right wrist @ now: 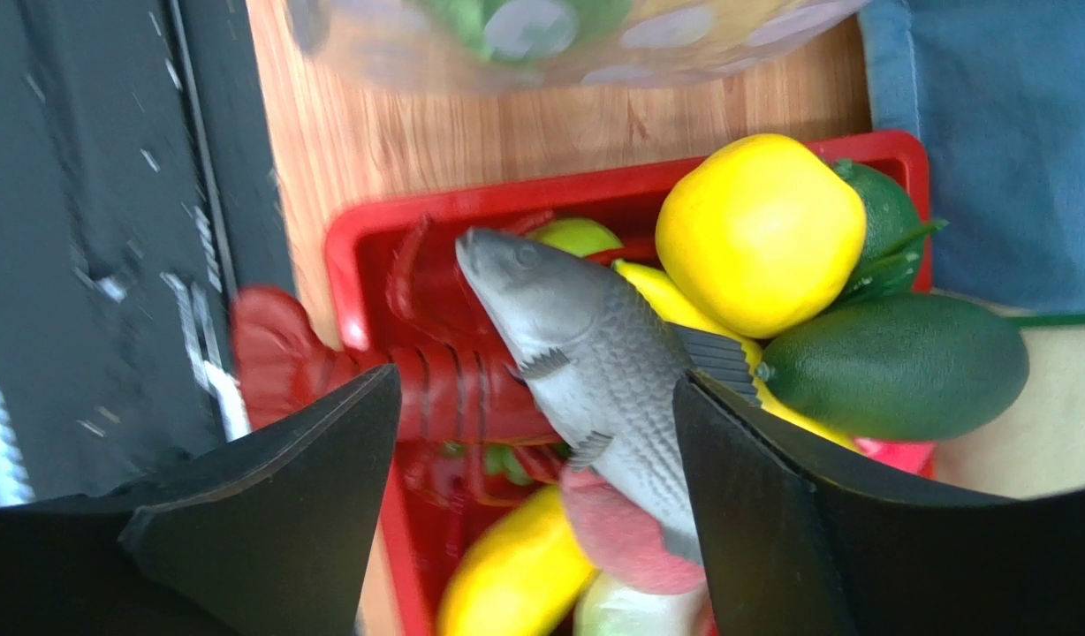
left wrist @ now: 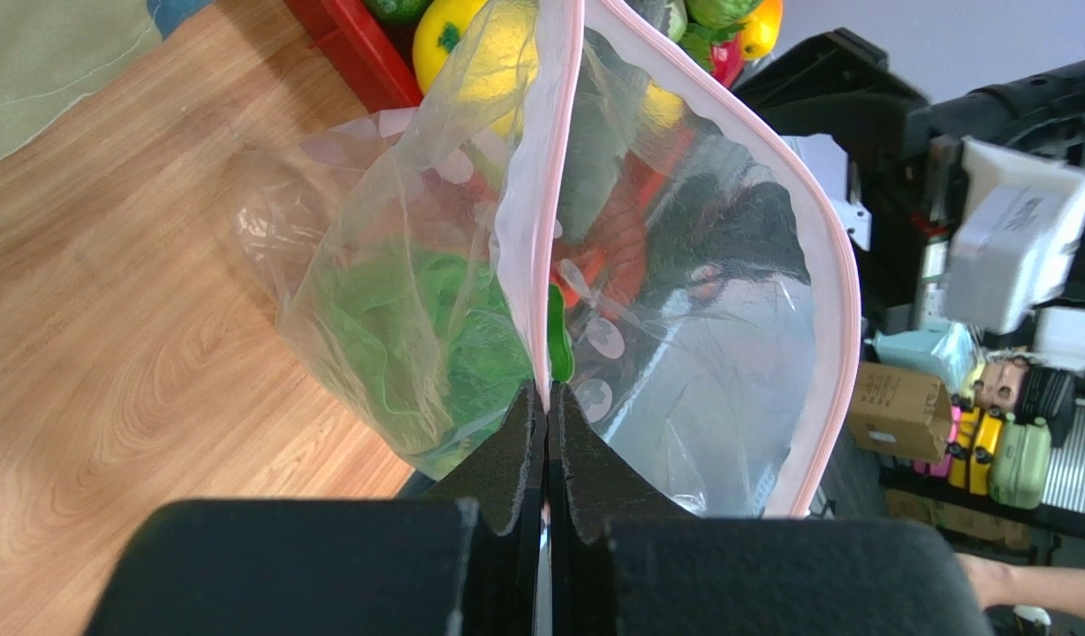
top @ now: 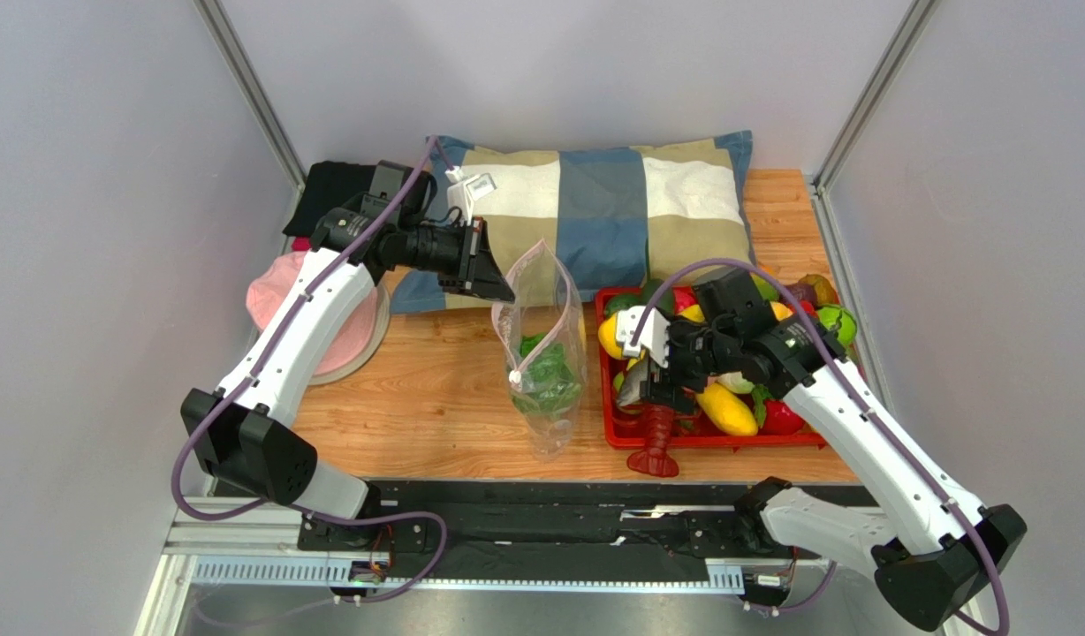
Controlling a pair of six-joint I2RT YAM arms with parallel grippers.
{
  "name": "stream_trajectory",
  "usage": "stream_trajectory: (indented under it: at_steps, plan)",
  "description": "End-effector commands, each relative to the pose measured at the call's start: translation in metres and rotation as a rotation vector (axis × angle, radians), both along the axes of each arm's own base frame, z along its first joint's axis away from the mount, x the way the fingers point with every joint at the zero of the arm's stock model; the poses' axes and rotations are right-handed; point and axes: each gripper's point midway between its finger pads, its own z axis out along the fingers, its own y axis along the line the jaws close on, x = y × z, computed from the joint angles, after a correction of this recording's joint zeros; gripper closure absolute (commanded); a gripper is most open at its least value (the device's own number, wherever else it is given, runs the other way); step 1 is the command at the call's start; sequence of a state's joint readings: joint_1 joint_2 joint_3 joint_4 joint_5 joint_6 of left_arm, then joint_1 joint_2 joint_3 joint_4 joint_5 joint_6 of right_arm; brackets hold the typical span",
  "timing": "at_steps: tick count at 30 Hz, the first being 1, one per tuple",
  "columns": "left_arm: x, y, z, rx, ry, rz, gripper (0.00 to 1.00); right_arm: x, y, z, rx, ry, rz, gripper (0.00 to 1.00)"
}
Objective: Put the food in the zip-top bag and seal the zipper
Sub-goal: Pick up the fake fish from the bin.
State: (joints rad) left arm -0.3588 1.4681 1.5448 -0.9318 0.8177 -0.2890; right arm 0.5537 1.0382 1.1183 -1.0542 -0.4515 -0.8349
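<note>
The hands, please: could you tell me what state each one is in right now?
Left hand: closed on the bag's rim.
Right hand: open, over the fish in the tray.

Wooden table (top: pixel 429 384) with checked pillow (top: pixel 601 199) at the back, red tray (right wrist: pixel 482 202) right, pink fabric (top: pixel 280 294) left.

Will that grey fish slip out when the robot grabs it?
Maybe a little: the fish looks smooth and tapers toward its head, so it could slide. It looks like a stiff moulded toy, so it probably won't droop. It lies on piled fruit in the tray, so neighbours may shift.
</note>
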Motion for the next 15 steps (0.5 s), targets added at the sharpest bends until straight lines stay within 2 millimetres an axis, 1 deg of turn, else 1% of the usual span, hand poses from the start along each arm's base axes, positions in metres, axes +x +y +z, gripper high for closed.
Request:
stream_trajectory:
  at_steps: [1, 2, 5, 10, 13, 15]
  plan:
    - [-0.001, 0.0, 0.009, -0.019, -0.037, -0.012, 1.0, 0.013, -0.008, -0.011, -0.119, -0.205, 0.201, 0.2]
    - [0.0, -0.001, 0.008, -0.018, -0.033, -0.011, 1.0, 0.01, -0.012, -0.023, -0.145, -0.198, 0.224, 0.2]
    - [0.0, -0.001, 0.006, -0.016, -0.03, -0.012, 1.0, 0.014, -0.013, -0.033, -0.17, -0.239, 0.274, 0.19]
    - [0.0, -0.001, 0.006, -0.017, -0.03, -0.015, 1.0, 0.025, -0.008, -0.042, -0.184, -0.239, 0.274, 0.18]
    - [0.001, -0.001, 0.004, -0.015, -0.025, -0.014, 1.0, 0.032, -0.005, -0.043, -0.182, -0.246, 0.268, 0.18]
    - [0.001, -0.001, 0.004, -0.014, -0.025, -0.014, 1.0, 0.033, -0.003, -0.047, -0.182, -0.235, 0.273, 0.18]
